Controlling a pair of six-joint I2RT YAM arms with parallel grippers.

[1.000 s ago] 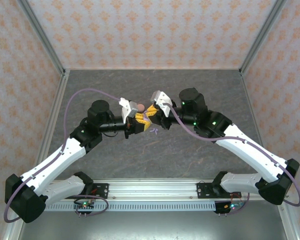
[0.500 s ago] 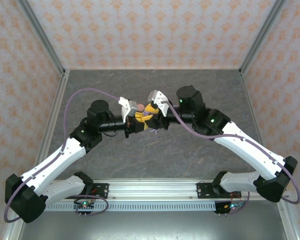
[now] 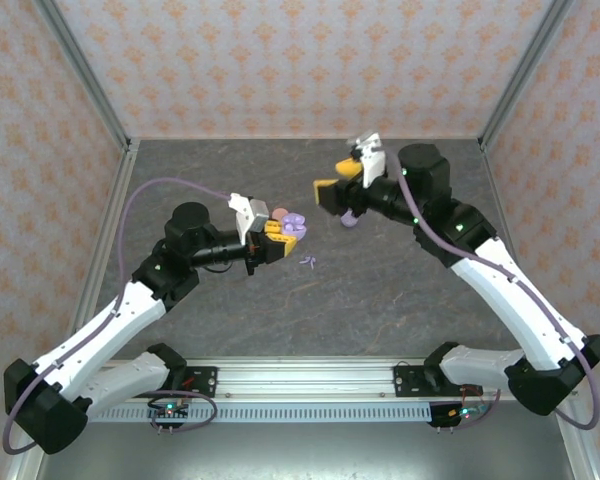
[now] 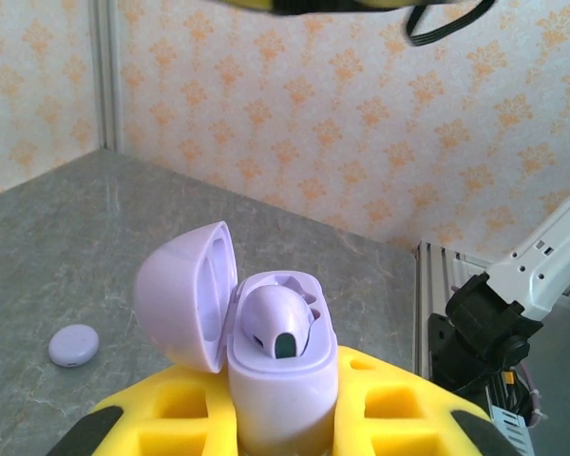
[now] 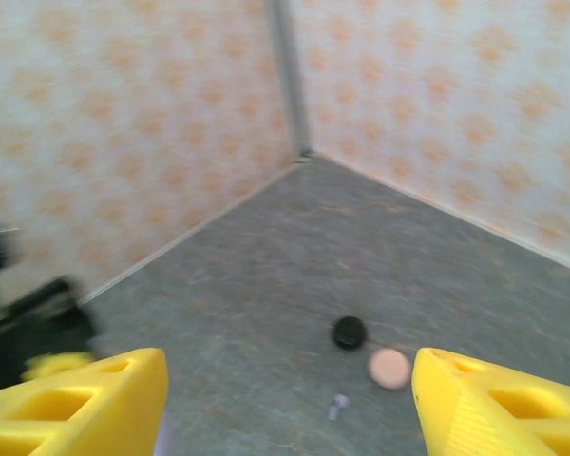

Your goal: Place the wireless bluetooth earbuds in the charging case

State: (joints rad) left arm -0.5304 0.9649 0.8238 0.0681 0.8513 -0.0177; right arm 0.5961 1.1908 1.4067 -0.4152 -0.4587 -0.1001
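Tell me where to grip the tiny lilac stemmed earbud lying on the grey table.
Probably from straight above, pinching the tiny lilac stemmed earbud across its rounder head: it lies flat and loose on the grey table. Stem direction is too small to read.

Charging case (image 4: 283, 389) lilac, lid incl.; seated earbud (image 4: 277, 323) lilac w/ dark tip. L gripper (image 4: 285, 404) pads (image 4: 185, 413) yellow; R gripper (image 5: 285, 408) fingers (image 5: 85, 404) yellow too. Ahead, betw. R fingers: black round case (image 5: 349, 332), pink round case (image 5: 389, 368), lilac loose earbud (image 5: 337, 407). Table (image 5: 266, 275) grey, marbled. Walls (image 4: 361, 123) cream w/ orange damask motif. Arms (image 3: 100, 335) white and black.
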